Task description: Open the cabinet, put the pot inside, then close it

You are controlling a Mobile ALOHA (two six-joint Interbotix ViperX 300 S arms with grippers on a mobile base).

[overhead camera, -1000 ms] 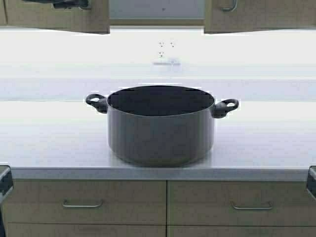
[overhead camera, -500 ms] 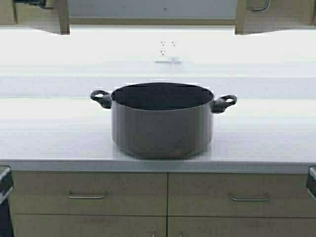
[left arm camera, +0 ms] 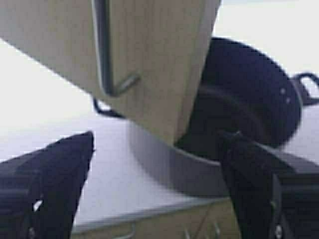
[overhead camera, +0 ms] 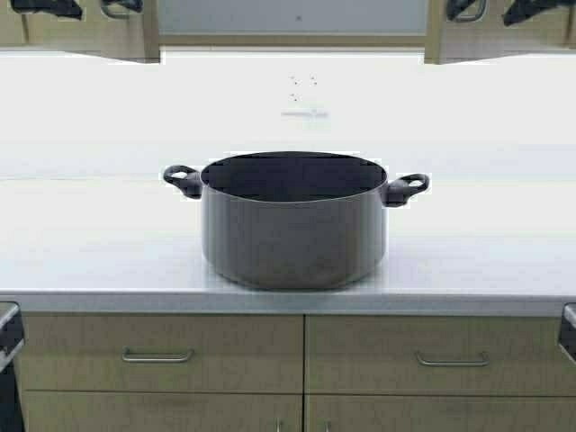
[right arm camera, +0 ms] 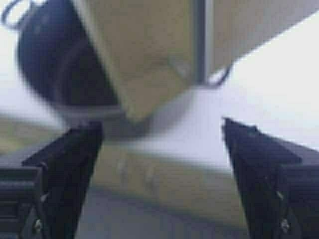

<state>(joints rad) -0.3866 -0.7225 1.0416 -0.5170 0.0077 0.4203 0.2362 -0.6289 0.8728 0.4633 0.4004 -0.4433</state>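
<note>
The grey pot [overhead camera: 294, 229] stands upright on the white counter [overhead camera: 90, 243], its dark inside empty and a black loop handle on each side. Above it the cabinet [overhead camera: 292, 16] is open, with the left door [overhead camera: 135, 36] and the right door [overhead camera: 450, 40] swung outward. My left gripper [overhead camera: 45, 7] is at the top left by the left door. It [left arm camera: 157, 144] is open and holds nothing, and the door's bar handle [left arm camera: 102, 50] is ahead of its fingers. My right gripper [overhead camera: 540, 9] is at the top right, open [right arm camera: 162, 129] and holding nothing, near the right door's handle [right arm camera: 204, 45].
Below the counter are drawers with horizontal handles [overhead camera: 157, 356] and base cabinet doors under them. A wall outlet [overhead camera: 303, 90] sits on the bright backsplash behind the pot. Bare counter lies on both sides of the pot.
The cabinet doors stand slightly closer together than a second ago. The whole scene has shifted a little, so the robot has moved. Both grippers now show at the top corners.
</note>
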